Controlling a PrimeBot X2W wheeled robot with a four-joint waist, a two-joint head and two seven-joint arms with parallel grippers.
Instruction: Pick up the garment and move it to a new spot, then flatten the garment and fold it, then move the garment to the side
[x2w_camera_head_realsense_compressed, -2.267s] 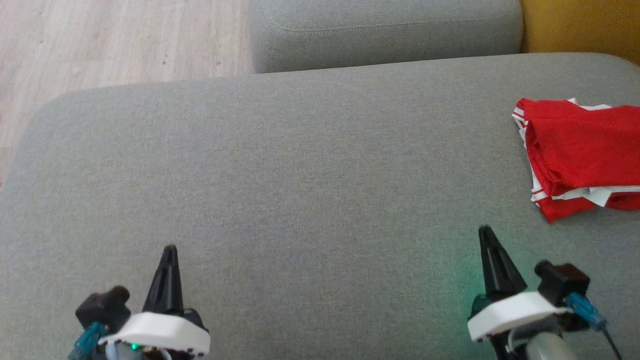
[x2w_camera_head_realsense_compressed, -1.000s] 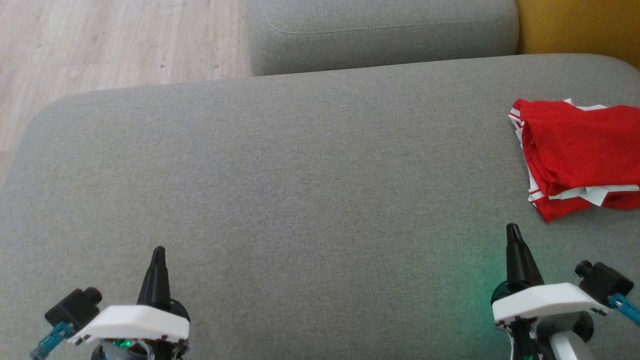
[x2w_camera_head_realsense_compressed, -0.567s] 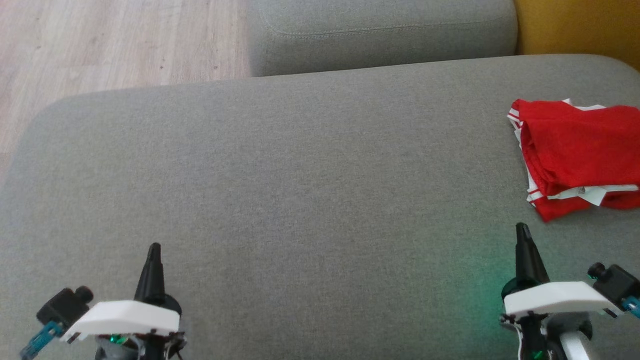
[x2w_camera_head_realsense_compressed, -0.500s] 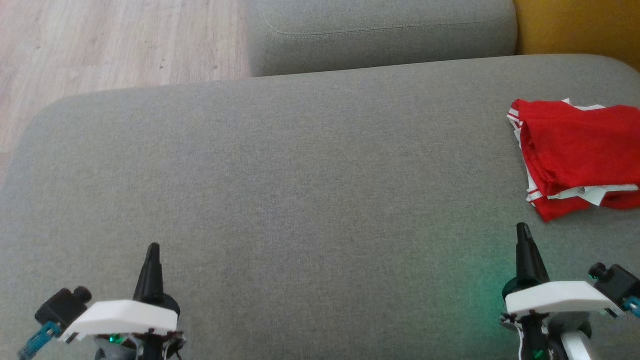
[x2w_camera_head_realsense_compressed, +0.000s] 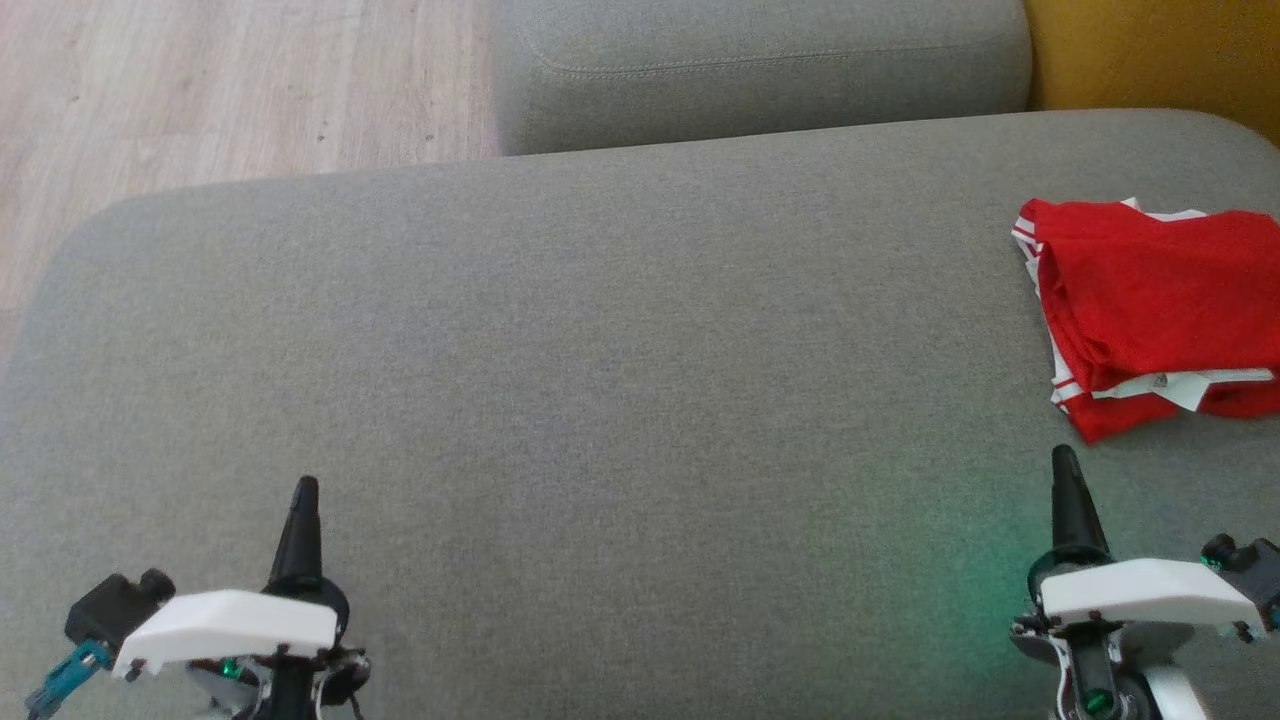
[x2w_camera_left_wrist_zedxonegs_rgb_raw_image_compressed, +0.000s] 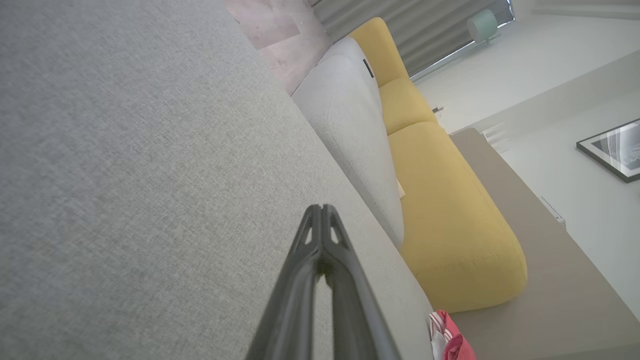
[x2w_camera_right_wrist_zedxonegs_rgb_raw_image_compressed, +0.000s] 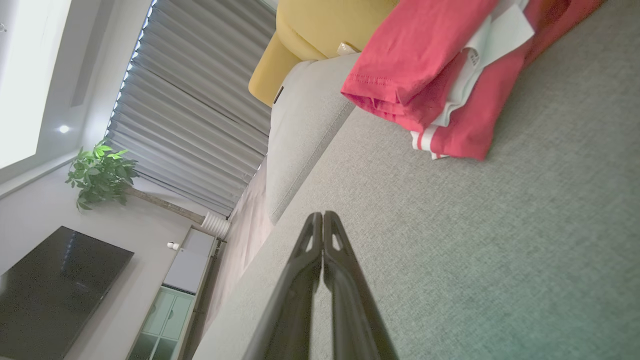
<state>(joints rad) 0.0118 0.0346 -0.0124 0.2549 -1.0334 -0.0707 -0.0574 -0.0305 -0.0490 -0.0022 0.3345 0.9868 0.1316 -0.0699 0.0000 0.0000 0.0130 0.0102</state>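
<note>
Garment (x2w_camera_head_realsense_compressed: 1150, 300) is lying in a loose folded heap on the grey seat cushion (x2w_camera_head_realsense_compressed: 600, 350), at its right edge, a bit toward the far side. It's red with white stripe trim, and a white strip with a small label is showing along its near side. Its right part is running out of the head view, so I can't tell its full extent. Nothing is touching it. The right gripper (x2w_camera_head_realsense_compressed: 1063, 458) is sitting closest, just in front of the garment's near-left corner but apart from it, jaws pressed together on nothing, tip pointing at the far edge. The right wrist view agrees: right gripper (x2w_camera_right_wrist_zedxonegs_rgb_raw_image_compressed: 322, 215) is making a single closed point over bare cushion, with the garment (x2w_camera_right_wrist_zedxonegs_rgb_raw_image_compressed: 415, 65) lying ahead of it. The left gripper (x2w_camera_head_realsense_compressed: 305, 487) is sitting by the near edge toward the left corner, well apart from the garment, jaws also together and empty; the left wrist view is showing its tips (x2w_camera_left_wrist_zedxonegs_rgb_raw_image_compressed: 322, 207) meeting. Neither tip is resting on the fabric. A green glow (x2w_camera_head_realsense_compressed: 960, 590) is falling on the cushion beside the right gripper. Beyond the far edge a grey back cushion (x2w_camera_head_realsense_compressed: 760, 60) is standing, with a yellow sofa section (x2w_camera_head_realsense_compressed: 1150, 50) to its right and wooden floor (x2w_camera_head_realsense_compressed: 200, 80) to its left.
</note>
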